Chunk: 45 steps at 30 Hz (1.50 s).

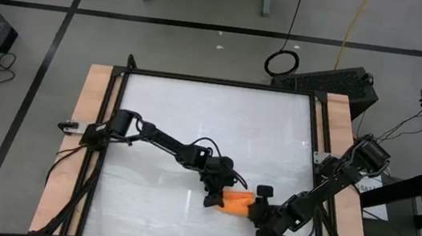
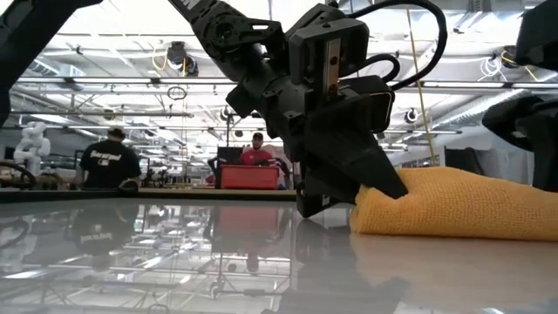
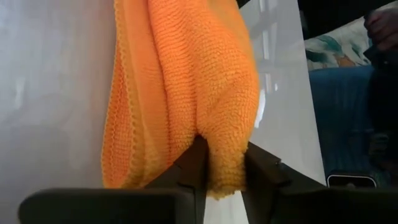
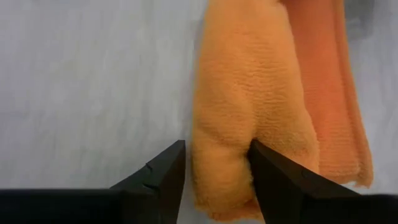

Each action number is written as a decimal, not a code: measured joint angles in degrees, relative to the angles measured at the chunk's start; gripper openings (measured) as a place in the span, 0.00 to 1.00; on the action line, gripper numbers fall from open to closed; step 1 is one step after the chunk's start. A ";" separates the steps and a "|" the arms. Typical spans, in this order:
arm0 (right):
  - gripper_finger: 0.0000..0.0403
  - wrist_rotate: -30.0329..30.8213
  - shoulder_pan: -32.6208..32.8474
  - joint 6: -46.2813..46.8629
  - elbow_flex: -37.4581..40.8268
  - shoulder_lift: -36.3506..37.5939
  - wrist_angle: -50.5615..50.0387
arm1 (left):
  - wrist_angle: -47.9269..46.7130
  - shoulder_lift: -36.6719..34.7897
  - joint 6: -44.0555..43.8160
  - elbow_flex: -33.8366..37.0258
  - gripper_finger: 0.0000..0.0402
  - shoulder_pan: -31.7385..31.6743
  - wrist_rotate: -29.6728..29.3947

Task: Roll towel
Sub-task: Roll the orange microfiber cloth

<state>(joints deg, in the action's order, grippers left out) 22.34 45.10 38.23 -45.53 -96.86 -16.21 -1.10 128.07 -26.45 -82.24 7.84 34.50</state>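
Note:
The orange towel (image 1: 237, 204) lies as a short thick roll on the white table, near its front edge and right of the middle. My left gripper (image 1: 215, 199) is at the roll's left end, shut on cloth (image 3: 186, 93). My right gripper (image 1: 256, 211) is at the roll's right end, open, with its two fingers on either side of that end (image 4: 249, 112). In the low view the left gripper (image 2: 336, 196) slants down onto the roll (image 2: 453, 205), which rests along its whole length on the table. My left gripper pinches a thick fold at the roll's left end (image 3: 225, 158) between its two fingers; several layers show beside it. The fingers slant down from the table's left and far side. The roll lies on the table, slack. My right gripper has one finger (image 4: 273, 180) against the side of the roll's right end (image 4: 239, 155); the other finger (image 4: 165, 180) stands a sliver clear of it. The fingers slant down from the table's right. The roll lies on the table between them.
Wooden rails (image 1: 83, 143) and a black frame run along the table's left and right sides. Bare white tabletop (image 1: 211, 118) spreads behind and to the left of the roll. Beyond the table, people (image 2: 109, 161) stand in the room.

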 joint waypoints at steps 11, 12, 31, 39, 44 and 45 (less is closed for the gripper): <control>0.16 -2.75 -2.41 2.97 0.04 -0.37 -0.99 | -9.68 -4.72 7.85 0.17 0.32 0.17 -3.66; 0.12 -3.23 -2.65 3.24 0.03 -0.37 -1.05 | -11.24 -5.40 8.95 0.17 0.32 0.17 -4.52; 0.04 -15.52 -8.97 4.62 0.30 2.95 1.52 | -13.04 -11.51 35.33 0.04 0.32 12.58 -30.23; 0.04 -20.10 -11.23 4.60 0.34 3.58 2.02 | -9.06 -11.13 38.71 0.04 0.44 14.05 -38.87; 0.04 -20.34 -11.78 5.06 0.34 3.58 2.56 | -8.28 -10.35 37.95 -0.04 0.58 12.71 -35.91; 0.04 -20.32 -11.78 5.08 0.34 3.58 2.83 | -8.87 -9.80 37.56 -0.02 0.60 12.37 -35.13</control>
<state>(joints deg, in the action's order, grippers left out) 2.02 33.32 43.31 -45.19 -93.27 -13.37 -9.97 118.27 11.10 -82.26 20.20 -0.63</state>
